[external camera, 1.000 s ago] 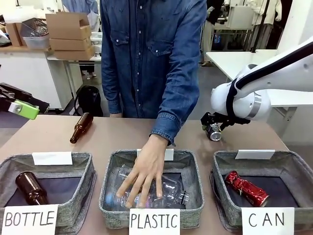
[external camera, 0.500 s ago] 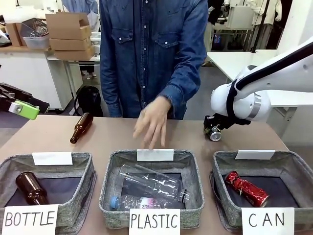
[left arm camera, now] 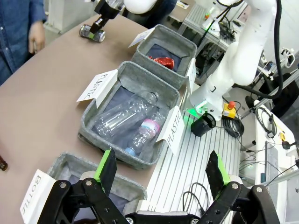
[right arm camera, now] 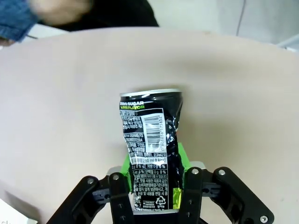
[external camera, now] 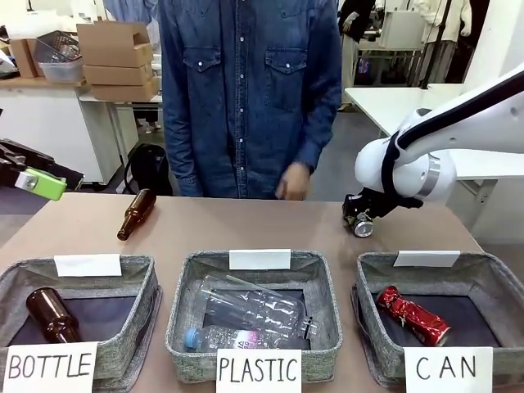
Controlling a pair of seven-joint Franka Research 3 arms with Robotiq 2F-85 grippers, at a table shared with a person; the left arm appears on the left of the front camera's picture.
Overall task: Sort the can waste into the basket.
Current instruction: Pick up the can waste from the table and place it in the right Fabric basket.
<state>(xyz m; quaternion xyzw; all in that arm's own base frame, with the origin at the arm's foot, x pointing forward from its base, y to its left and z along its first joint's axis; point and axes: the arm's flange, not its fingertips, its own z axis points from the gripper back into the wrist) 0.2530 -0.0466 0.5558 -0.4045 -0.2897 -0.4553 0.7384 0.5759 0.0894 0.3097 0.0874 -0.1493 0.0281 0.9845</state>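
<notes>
In the front view, the right gripper (external camera: 360, 219) is clamped on the dark can (external camera: 363, 227) low over the table (external camera: 205, 225), apparently gripped for a lift. The CAN basket (external camera: 366, 278) sits near, on the gripper's camera side, with the red can (external camera: 412, 314) already inside. In the left wrist view, the left gripper (left arm camera: 161, 168) hangs empty with its jaws wide apart, the PLASTIC basket (left arm camera: 112, 150) beyond its tips. In the right wrist view, the green pads (right arm camera: 183, 156) squeeze the dark can's lower body, its silver end pointing away.
</notes>
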